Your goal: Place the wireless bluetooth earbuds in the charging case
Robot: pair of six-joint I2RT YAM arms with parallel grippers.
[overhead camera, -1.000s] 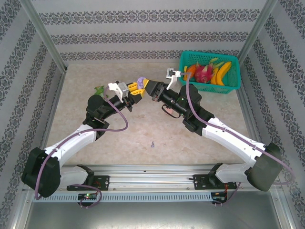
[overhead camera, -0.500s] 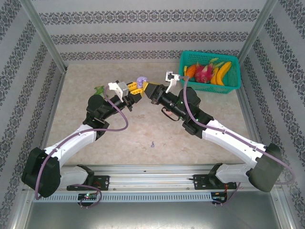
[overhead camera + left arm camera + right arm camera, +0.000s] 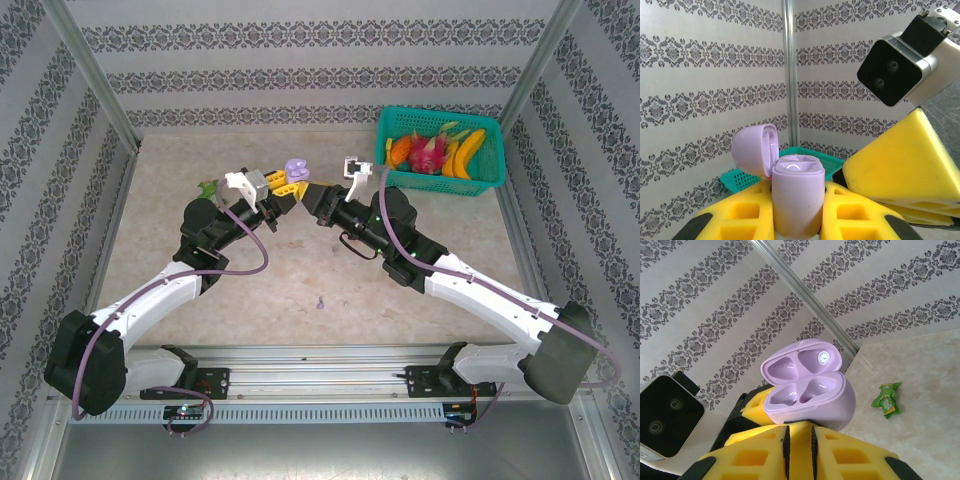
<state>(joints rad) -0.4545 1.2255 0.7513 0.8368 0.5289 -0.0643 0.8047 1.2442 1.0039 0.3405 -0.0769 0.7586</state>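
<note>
Glossy, smooth lilac plastic charging case (image 3: pixel 812 400); matt yellow plastic fingers (image 3: pixel 740 200).

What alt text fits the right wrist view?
Open purple charging case, lid up, both wells apparently empty, just above the yellow fingers of the right gripper. A small green item lies on the table at right; patterned wall behind.

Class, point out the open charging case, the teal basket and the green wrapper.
charging case (image 3: pixel 832 407): right wrist view, on its lilac base.
teal basket (image 3: pixel 445 184): top external view, on its near wall.
green wrapper (image 3: pixel 887 400): right wrist view, on its middle.
</note>
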